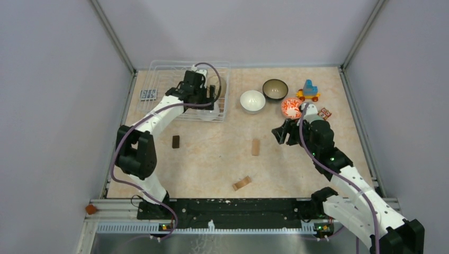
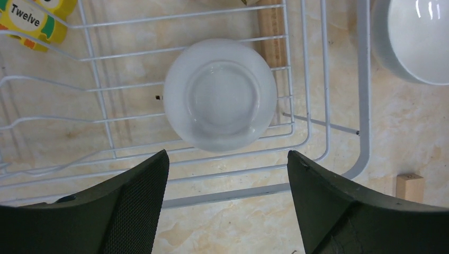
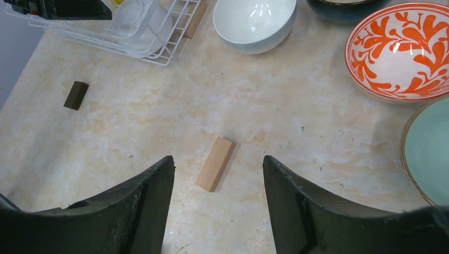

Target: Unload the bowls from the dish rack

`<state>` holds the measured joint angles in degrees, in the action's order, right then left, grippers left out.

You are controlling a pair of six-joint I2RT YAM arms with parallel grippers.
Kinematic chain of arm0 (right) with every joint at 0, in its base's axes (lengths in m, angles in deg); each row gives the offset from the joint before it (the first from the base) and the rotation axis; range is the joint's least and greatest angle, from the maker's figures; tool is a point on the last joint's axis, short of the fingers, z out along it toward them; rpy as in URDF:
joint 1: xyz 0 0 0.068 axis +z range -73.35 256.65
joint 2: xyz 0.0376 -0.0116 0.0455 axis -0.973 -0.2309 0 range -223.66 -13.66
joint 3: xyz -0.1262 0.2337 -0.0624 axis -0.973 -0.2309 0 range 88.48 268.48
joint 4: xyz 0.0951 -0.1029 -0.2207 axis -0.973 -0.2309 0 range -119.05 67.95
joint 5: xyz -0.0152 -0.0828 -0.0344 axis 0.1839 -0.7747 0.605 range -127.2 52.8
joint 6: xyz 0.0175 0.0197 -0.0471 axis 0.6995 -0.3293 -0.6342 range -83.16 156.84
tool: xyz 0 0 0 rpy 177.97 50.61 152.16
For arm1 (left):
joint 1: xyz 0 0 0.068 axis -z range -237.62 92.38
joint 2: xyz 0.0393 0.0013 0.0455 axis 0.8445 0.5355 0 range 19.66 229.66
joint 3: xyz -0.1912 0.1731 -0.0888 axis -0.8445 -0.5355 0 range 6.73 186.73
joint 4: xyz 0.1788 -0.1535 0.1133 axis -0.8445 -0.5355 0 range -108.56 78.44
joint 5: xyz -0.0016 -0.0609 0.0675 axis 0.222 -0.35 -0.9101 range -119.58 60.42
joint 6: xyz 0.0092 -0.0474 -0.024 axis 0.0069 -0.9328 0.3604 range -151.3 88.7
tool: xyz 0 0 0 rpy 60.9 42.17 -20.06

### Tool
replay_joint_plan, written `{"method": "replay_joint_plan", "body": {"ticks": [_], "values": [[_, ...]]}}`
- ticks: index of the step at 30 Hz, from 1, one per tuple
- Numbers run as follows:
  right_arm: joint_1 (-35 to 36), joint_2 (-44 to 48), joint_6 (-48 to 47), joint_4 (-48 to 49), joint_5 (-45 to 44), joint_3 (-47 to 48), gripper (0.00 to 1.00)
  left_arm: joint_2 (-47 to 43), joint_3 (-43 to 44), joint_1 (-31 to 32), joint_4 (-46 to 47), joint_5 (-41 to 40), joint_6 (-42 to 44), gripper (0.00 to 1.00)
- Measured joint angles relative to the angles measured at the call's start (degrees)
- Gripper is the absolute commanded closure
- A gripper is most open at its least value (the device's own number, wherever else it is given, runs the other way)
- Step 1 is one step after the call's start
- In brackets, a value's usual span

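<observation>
Left fingers (image 2: 132, 211) and right fingers (image 3: 143, 211) apart, one white bowl (image 2: 219, 95) (inverted) in dish rack (image 2: 364, 79), four outside

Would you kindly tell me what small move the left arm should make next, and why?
Probably lower the left gripper onto the upturned white bowl in the dish rack: its jaws stand open and empty, with the bowl lying base-up just ahead of them.

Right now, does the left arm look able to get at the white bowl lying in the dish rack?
Probably yes. The left hand hangs open directly above the white bowl, with nothing in between. Only the low wires of the dish rack surround the bowl.
</observation>
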<state>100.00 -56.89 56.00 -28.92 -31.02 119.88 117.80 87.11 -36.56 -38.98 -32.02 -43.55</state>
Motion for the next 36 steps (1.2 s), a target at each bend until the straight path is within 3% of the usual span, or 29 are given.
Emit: {"method": "replay_joint_plan", "body": {"ticks": [9, 19, 36], "values": [[0.0, -1.5, 0.1, 0.0, 0.8, 0.0, 0.39, 0.2, -4.3, -0.1, -0.3, -0.5, -1.9, 0.24], [0.0, -1.5, 0.6, 0.2, 1.6, 0.0, 0.38, -15.7, -18.4, -0.3, -1.1, -5.0, -3.5, 0.28], [0.0, -2.0, 1.7, 1.3, 2.5, 0.0, 0.39, -26.9, -22.2, -0.4, -7.8, -13.8, -9.5, 0.28]]}}
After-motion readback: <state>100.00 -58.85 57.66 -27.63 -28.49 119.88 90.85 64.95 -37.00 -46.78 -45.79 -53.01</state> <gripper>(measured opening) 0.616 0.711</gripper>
